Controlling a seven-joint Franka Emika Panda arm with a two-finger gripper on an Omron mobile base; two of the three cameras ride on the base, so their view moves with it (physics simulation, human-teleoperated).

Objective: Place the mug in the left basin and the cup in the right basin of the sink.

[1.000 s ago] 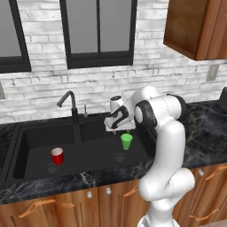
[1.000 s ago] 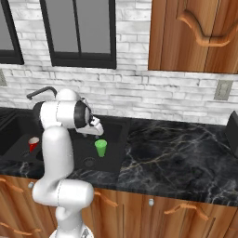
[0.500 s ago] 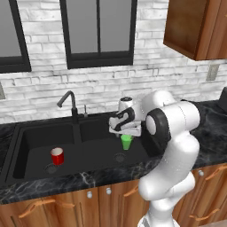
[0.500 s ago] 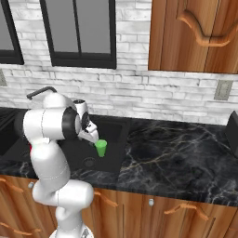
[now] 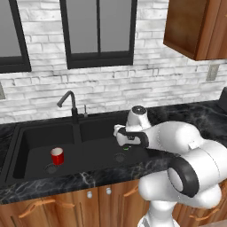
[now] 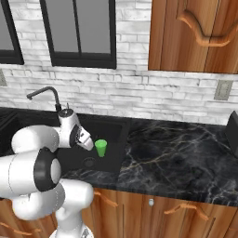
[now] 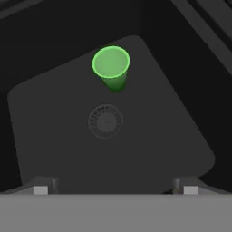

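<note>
From the left base view, the black sink (image 5: pixel 26 133) sat sunk in the dark marble counter (image 5: pixel 186 113), with the faucet (image 5: pixel 68 103) rising at its back edge above the divider. The red mug (image 5: pixel 57 156) stood upright on the floor of the left basin (image 5: pixel 35 146), just at 1 o'clock from that basin's drain. The arm bent down over the right basin (image 5: pixel 102 137), and the gripper (image 5: pixel 123 141) hung inside it; a sliver of the green cup (image 5: pixel 126 148) peeked out below the hand, the rest hidden, and I could not tell from here how the jaws stood.

From the right base view, the cup (image 6: pixel 101 148) stood upright in the right basin (image 6: pixel 118 135), apart from the gripper (image 6: pixel 88 143), which hovered just at its 9 o'clock. A round drain (image 6: pixel 89 162) lay at 7 o'clock from the cup. The faucet (image 6: pixel 46 95) curved up behind the arm.

From the hand view, the cup (image 7: pixel 111 66) stood free on the basin floor (image 7: pixel 172 136), mouth up, at 12 o'clock from the drain (image 7: pixel 105 121) and near it. The two fingertips (image 7: pixel 41 187) sat spread wide at the lower corners, with nothing between them, well apart from the cup.
</note>
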